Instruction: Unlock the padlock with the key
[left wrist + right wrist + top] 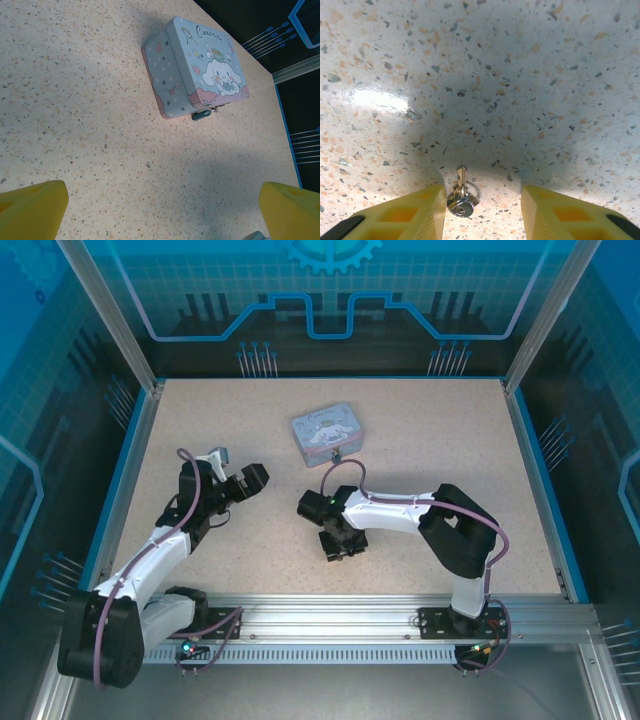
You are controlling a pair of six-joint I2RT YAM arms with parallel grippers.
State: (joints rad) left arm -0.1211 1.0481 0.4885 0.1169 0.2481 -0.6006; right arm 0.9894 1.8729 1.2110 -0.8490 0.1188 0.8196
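Right wrist view puts the key [461, 195] flat on the table [485, 75], lying between the fingers of the right gripper [483, 194]. It sits hard against one finger, perhaps touching it, and clear of the other. The jaws stand apart with a gap on that far side, so nothing is pinched yet; the key is framed for a grasp, not held. From the left wrist, the padlock [201, 115] hangs at the near edge of the tin [200, 70], its shackle through the tin's clasp, apparently still locked. It lies well ahead of the left gripper [161, 212], whose fingers are spread wide and hold nothing. From the top view the right gripper [340, 545] points down at the table, nearer the arm bases than the tin [325, 430] and well apart from it. By my reading the task is early but past its start. The key has yet to be picked up, carried to the padlock, lined up with the keyhole, pushed in and turned; the fine, small key makes the pickup itself the step in hand.
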